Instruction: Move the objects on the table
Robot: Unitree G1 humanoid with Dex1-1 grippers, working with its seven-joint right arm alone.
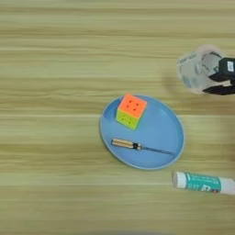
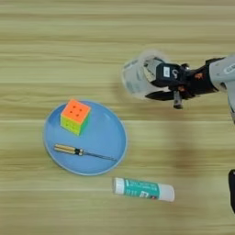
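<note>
**Q:** Where is the clear tape roll [image 2: 137, 73] at this moment?

**A:** It is in my claw [image 2: 153, 85], tipped on edge and, by the soft shadow beneath it, lifted off the counter [image 2: 55, 41]. One black finger reaches through the roll's hole and the other lies under its rim, so I am clenched on its wall. It hangs beyond the far right edge of the round blue plate [image 2: 117, 137].

**Q:** And the rest of the scene?

**A:** The puzzle cube [image 2: 75, 116] sits on the plate's far left part, orange face up. A thin screwdriver [image 2: 82, 152] lies across the plate's near side. The white glue stick [image 2: 144, 188] rests on the counter just off the plate's near right rim.

**Q:** Which step is this?

**A:** I judge it the carry, the roll being grasped and aloft. The next move calls for choosing a bare patch, lowering the roll level and releasing it without nudging the plate or the stick.
</note>
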